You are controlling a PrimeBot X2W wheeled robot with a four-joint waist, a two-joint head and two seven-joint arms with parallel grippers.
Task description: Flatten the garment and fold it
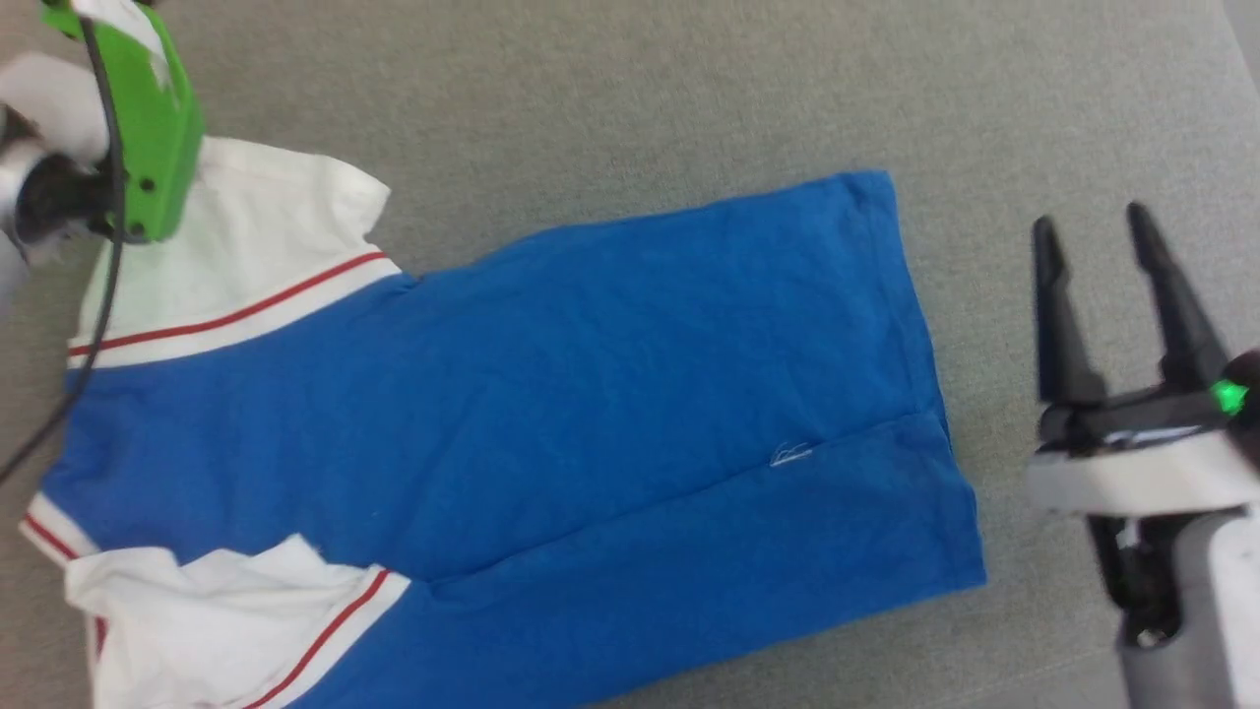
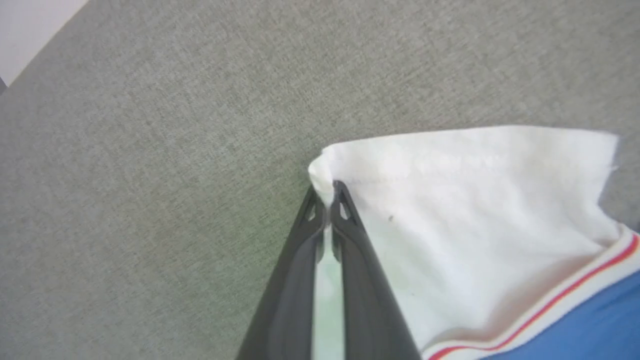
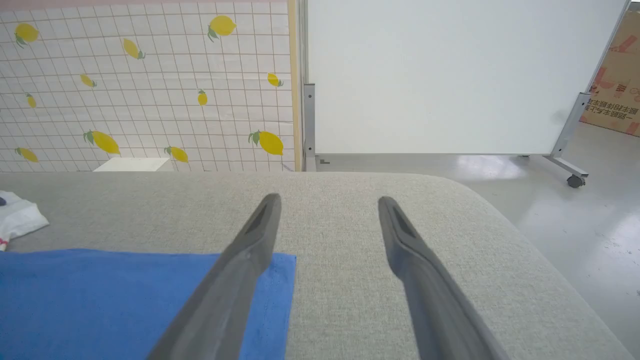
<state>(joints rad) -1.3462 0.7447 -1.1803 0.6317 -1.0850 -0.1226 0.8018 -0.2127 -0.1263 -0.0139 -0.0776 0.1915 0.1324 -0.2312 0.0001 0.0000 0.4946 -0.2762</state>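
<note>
Your left hand [image 2: 327, 192] is clenched on the corner of the garment [image 1: 591, 394], at its white sleeve [image 2: 475, 200]. The blue body lies spread on the grey fabric surface [image 1: 689, 89] between your hands. Your right hand [image 1: 1093, 225] is released, beside the hem, not touching it.

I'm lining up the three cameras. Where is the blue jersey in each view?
Head view: the garment spans centre and left.
Left wrist view: its white sleeve at right, corner pinched in the left gripper.
Right wrist view: its blue hem, lower left.
Shared landmark: the grey fabric surface.
</note>
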